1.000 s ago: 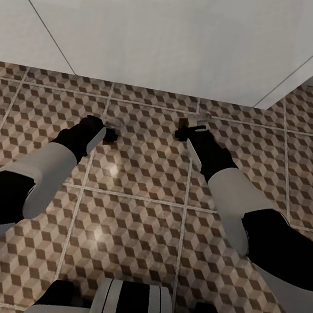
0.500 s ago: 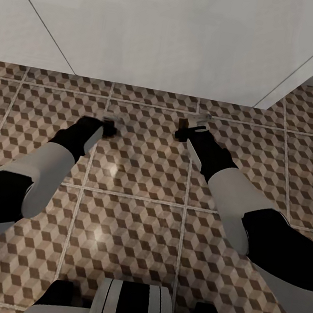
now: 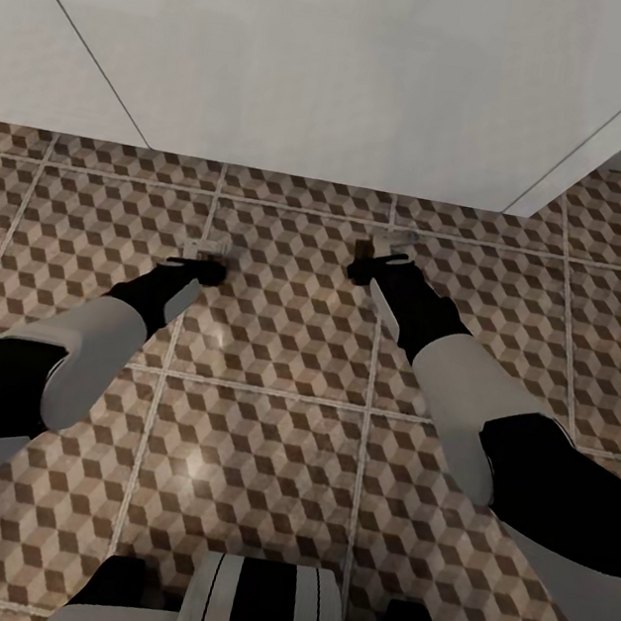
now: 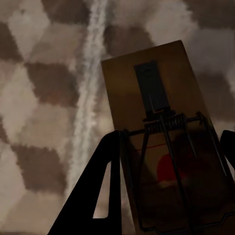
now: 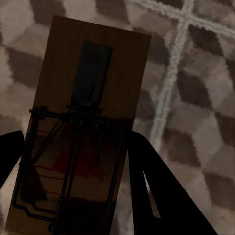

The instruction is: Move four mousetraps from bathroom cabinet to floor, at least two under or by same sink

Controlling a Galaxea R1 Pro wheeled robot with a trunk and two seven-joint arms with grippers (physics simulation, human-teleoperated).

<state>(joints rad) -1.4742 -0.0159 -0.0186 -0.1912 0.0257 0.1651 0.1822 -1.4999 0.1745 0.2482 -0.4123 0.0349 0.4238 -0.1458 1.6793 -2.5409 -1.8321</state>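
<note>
While both arms reach forward and down over the bathroom floor [image 3: 275,345], each claw carries one mousetrap. In the head view the left claw [image 3: 208,262] sits low over a pale grout line, with a sliver of its mousetrap [image 3: 203,250] showing just past the fingertips. The right claw [image 3: 370,265] is further right, near another grout line, with its mousetrap [image 3: 364,249] showing as a small brown edge at the tip. A white wall panel [image 3: 349,66] rises just beyond both claws. In the left wrist view the left claw [image 4: 166,196] is clamped on a brown wooden mousetrap [image 4: 152,98], its black fingers [image 4: 105,191] pressing the board's long edges; the dark spring, wire bar and a red mark are plain on its face, with the cube-patterned tiles close behind. In the right wrist view the right claw [image 5: 73,186] is likewise clamped on its mousetrap [image 5: 105,63], the fingers [image 5: 147,181] against the sides, and a crossing of grout lines lies beside the board. Whether either board touches the tiles cannot be told.
</note>
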